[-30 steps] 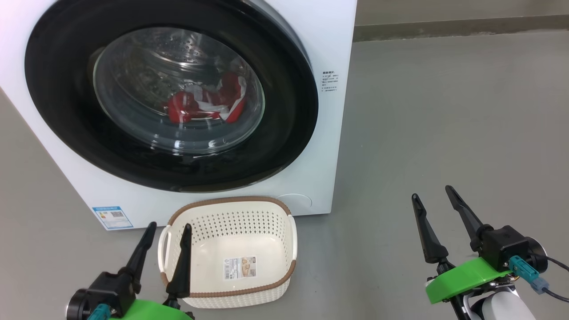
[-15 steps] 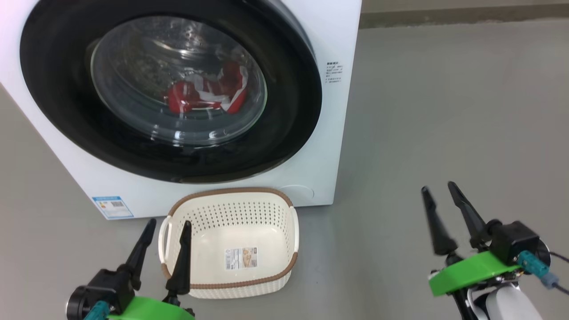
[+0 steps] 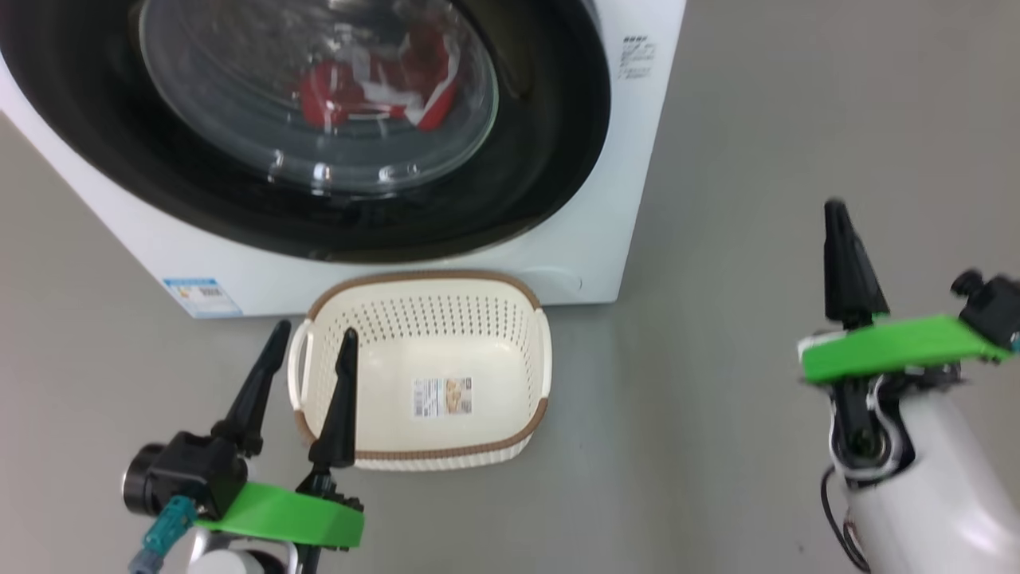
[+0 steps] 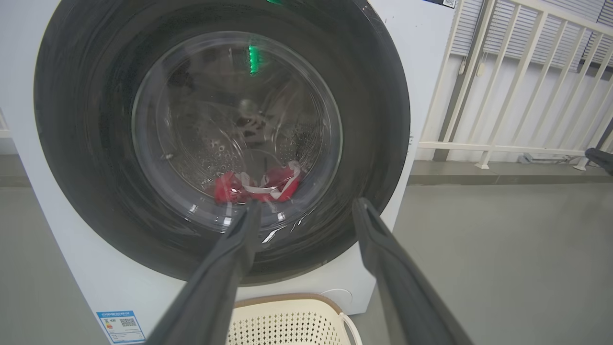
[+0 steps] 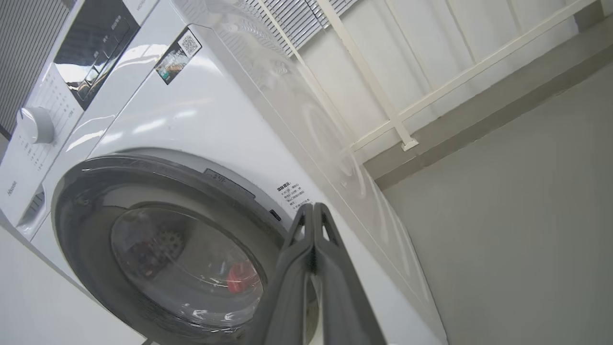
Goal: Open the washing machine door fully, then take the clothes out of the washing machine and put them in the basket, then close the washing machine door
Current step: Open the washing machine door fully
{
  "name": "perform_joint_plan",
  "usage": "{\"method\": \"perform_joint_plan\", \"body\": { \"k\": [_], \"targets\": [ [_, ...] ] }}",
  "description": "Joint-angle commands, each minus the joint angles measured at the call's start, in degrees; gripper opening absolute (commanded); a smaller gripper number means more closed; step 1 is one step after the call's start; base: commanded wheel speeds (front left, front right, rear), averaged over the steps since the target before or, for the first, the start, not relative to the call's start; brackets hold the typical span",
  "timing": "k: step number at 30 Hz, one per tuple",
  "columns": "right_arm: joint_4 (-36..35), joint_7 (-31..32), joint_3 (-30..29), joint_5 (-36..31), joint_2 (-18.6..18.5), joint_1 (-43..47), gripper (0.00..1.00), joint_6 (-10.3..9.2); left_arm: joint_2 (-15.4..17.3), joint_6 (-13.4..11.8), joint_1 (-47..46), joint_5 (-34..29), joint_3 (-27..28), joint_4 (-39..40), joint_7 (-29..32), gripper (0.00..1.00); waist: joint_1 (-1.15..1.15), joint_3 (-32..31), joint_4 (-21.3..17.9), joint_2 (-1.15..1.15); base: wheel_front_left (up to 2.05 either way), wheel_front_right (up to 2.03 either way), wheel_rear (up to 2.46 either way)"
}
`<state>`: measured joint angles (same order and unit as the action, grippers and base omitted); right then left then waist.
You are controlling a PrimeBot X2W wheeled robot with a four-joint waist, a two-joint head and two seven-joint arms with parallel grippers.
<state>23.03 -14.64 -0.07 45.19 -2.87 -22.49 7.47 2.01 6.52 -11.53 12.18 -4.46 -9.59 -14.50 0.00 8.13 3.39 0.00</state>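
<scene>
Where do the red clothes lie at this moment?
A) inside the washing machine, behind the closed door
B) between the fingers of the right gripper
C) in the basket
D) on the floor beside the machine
A: the clothes show through the shut door, and the basket holds none.

We see the basket (image 3: 446,327) on the floor (image 3: 757,159) just before the washing machine (image 3: 606,199), below its door (image 3: 550,143); the clothes (image 3: 358,84) lie inside, behind it. Our left gripper (image 3: 315,329) is near the basket's left end.
</scene>
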Motion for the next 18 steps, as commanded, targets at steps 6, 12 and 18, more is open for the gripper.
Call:
{"method": "perform_joint_plan", "body": {
  "k": [6,12,18],
  "targets": [
    [1.69,4.36,2.26,18.06,-1.79,-9.47,0.0,0.02,0.87,-0.97,-3.6,2.03,0.98,3.09,-0.5,1.0,0.0,6.79,2.01,0.0,0.0,0.0,0.0],
    [2.29,10.9,1.94,31.05,-4.25,-17.41,0.0,0.02,0.87,-1.29,-5.5,2.9,0.11,5.07,-0.5,1.0,0.0,11.21,2.78,0.0,0.0,0.0,0.0],
    [1.63,20.8,3.68,39.36,-5.97,-24.63,0.0,0.02,0.87,-1.48,-6.97,3.54,-1.21,6.55,-0.5,1.0,0.0,15.2,3.28,0.0,0.0,0.0,0.0]
  ]
}}
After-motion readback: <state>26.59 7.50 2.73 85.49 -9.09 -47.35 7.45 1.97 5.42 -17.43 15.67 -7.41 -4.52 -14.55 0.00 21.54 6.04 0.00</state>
